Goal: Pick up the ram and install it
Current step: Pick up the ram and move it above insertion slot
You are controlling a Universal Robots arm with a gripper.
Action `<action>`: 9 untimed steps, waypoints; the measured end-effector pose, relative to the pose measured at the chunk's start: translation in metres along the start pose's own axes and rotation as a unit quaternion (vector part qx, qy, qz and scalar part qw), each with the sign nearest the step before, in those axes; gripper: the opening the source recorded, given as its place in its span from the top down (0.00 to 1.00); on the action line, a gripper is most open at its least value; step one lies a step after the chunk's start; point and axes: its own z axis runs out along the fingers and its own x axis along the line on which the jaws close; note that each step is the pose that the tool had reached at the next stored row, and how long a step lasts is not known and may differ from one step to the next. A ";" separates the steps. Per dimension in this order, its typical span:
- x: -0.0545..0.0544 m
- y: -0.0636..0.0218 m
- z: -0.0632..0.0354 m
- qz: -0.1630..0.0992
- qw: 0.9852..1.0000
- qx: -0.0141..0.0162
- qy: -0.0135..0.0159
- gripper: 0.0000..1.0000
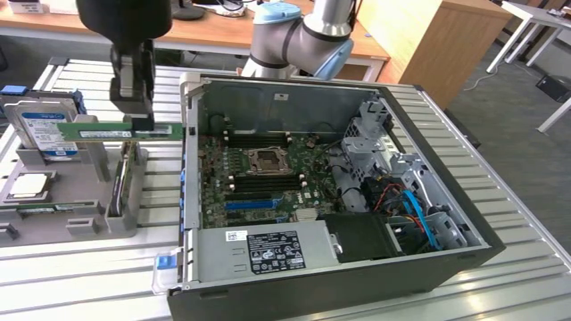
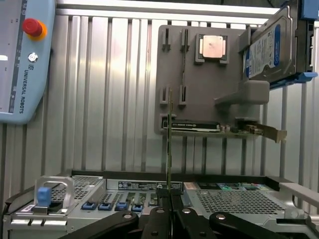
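We saw the claw [image 1: 138,126] pinched tight on the ram [image 1: 98,132], a long green stick. It hung in the air over the gray holder tray [image 1: 89,222], just beside the open computer case [image 1: 375,287]. From the wrist, the ram's thin edge stuck out between the fingers [image 2: 155,221].

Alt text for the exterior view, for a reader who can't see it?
The end effector grips a green ram stick, held level above a grey parts holder, to the exterior view's left of an open computer case.
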 end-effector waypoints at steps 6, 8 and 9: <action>0.000 -0.0213 -0.0006 0.000 1.000 0.000 0.000 0.88; 0.001 -0.0284 -0.0007 0.000 1.000 0.000 0.000 0.88; 0.001 -0.0318 -0.0009 0.000 1.000 0.000 0.000 0.88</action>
